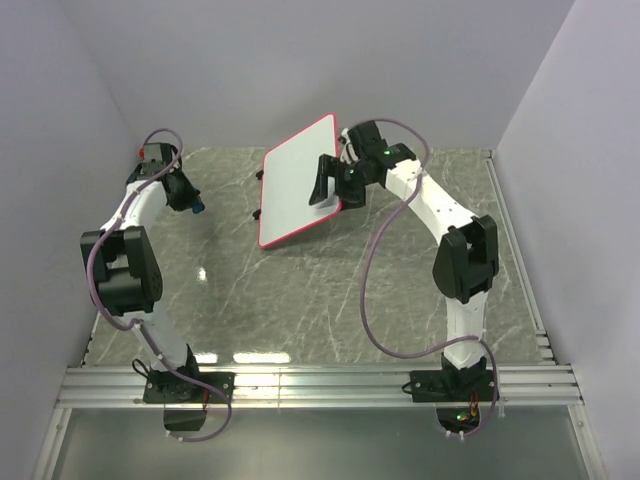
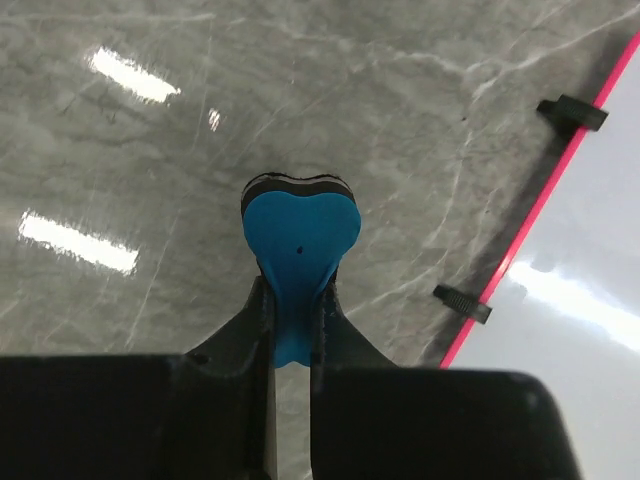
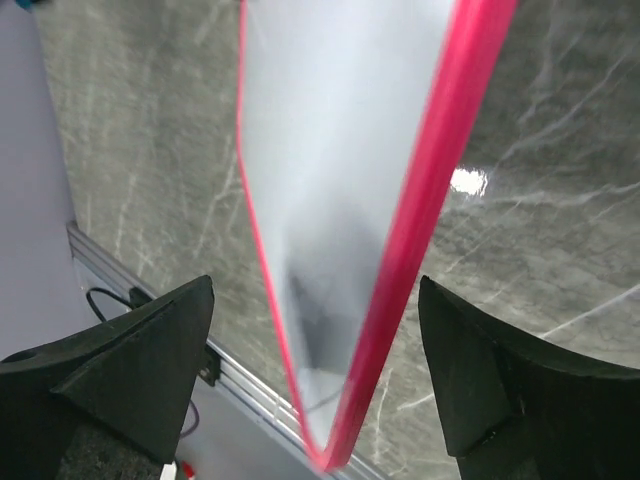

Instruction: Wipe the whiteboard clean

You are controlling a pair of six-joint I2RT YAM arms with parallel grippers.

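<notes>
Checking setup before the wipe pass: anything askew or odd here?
The whiteboard isn't lying flat: it stands tilted, its far right corner raised, and the open right tool straddles its rim without clamping it. The left tool grips the blue eraser off to the board's left. No spill or damage shows.

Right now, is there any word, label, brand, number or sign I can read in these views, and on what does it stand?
None can be read in any view.
whiteboard: the face shows no writing; the grey smudge in the right wrist view is a blur, not letters.
blue eraser, pinched in the left tool: no label, only a small dark dot.
</notes>
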